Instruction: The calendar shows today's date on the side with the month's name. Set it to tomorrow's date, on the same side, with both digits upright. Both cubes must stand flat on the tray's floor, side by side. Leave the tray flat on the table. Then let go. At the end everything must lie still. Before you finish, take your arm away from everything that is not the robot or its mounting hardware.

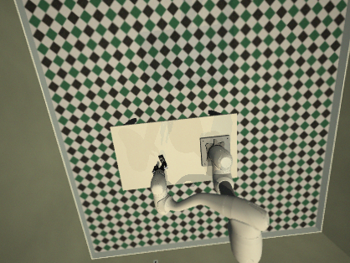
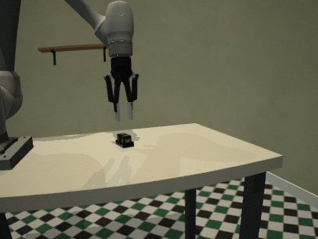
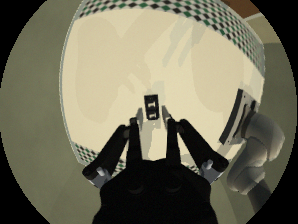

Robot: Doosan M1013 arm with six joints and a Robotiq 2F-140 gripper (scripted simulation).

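Note:
The calendar is a small dark tray with two dark cubes side by side, standing on the pale table toward its far side. It also shows in the overhead view and in the wrist view, where pale digits are too small to read. My gripper hangs straight down well above the calendar, clear of it. Its fingers are narrowed to a small gap with nothing between them. In the wrist view the fingertips frame the calendar from above.
The arm's base plate sits on the table's left end. A wooden shelf hangs on the wall behind the arm. The table edge runs along the front and right, above a checkered floor.

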